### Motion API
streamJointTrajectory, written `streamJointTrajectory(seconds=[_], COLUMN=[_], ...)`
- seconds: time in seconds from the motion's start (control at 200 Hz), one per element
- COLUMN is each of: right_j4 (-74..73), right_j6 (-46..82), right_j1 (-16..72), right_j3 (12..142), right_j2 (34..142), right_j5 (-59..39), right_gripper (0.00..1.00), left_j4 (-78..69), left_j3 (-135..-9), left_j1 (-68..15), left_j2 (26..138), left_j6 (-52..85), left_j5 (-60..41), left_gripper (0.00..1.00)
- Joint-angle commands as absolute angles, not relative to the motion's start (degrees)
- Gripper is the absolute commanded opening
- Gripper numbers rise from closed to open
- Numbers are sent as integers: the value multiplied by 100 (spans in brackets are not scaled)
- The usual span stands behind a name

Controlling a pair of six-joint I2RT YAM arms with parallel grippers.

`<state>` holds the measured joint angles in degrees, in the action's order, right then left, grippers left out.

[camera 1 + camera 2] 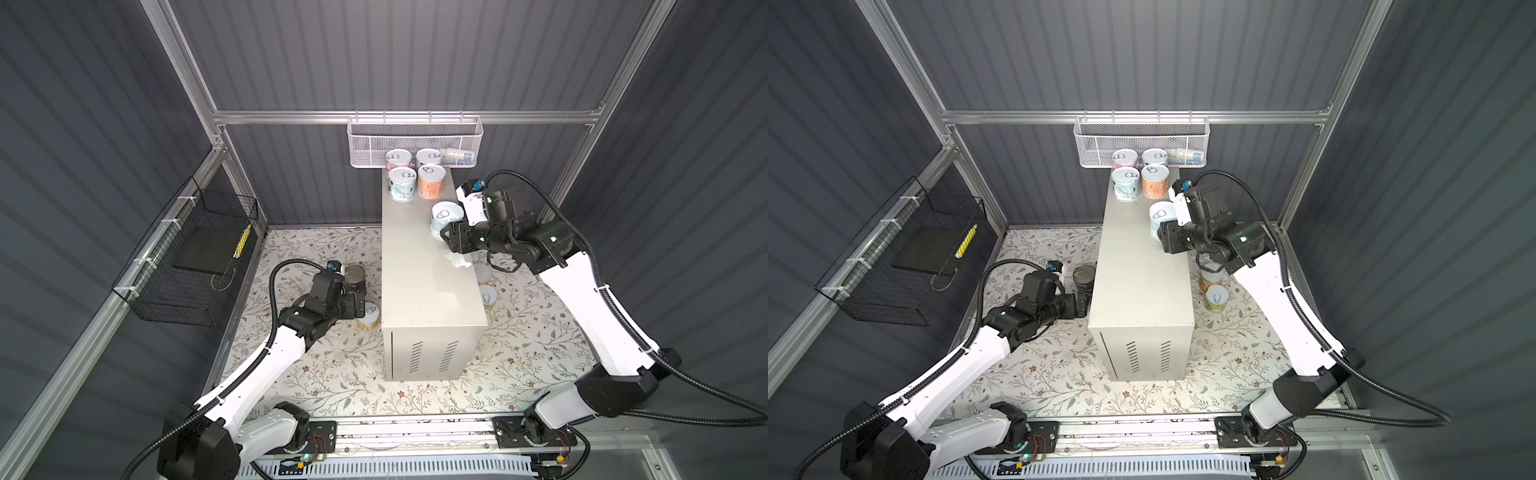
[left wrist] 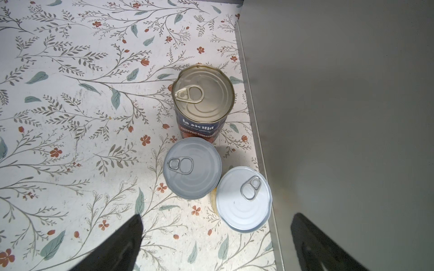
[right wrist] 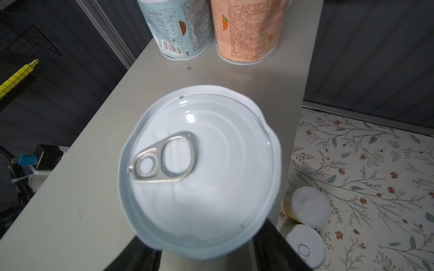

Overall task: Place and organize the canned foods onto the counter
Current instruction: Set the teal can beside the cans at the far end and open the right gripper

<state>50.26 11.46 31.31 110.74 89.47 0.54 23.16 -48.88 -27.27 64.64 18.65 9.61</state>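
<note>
The cream counter (image 1: 415, 274) carries several cans at its far end, among them a blue one (image 1: 402, 185) and an orange one (image 1: 431, 182). Near the counter's right edge, my right gripper (image 1: 448, 237) is shut on a light-blue can (image 3: 199, 169), fingers (image 3: 270, 244) on either side. My left gripper (image 2: 217, 218) hangs open low on the floor left of the counter. Just ahead of it stand the dark-blue tomato can (image 2: 203, 98) and two small tins (image 2: 192, 167) (image 2: 244, 199). Two more tins (image 3: 311, 207) (image 3: 305, 246) stand on the floor right of the counter.
A white mesh basket (image 1: 415, 141) hangs on the back rail just behind the counter's far end. A black wire basket (image 1: 187, 257) with a yellow stick is fixed to the left wall. Floral floor surrounds the counter, and dark walls close in on three sides.
</note>
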Motion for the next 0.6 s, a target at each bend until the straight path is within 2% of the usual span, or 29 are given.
streamJointTrajectory(seconds=[0.0,0.365,0.595], right_j4=[4578,4692,4853], right_j6=[1096,1102,1166], right_j1=[2996,2855,2802], right_j3=[11353,12509,12725], right_j2=[9236,10229,10302], right_j5=[-30,-108,-99], right_gripper=[62,64,65], left_j4=[2336,2337,2472], left_j3=[-5001,-5050,-5102], left_j1=[-2681,-2681,-2681], left_j2=[6543,6671,6688], left_j6=[1920,1847,1881], left_j5=[906,964,1060], left_gripper=[100,99,99])
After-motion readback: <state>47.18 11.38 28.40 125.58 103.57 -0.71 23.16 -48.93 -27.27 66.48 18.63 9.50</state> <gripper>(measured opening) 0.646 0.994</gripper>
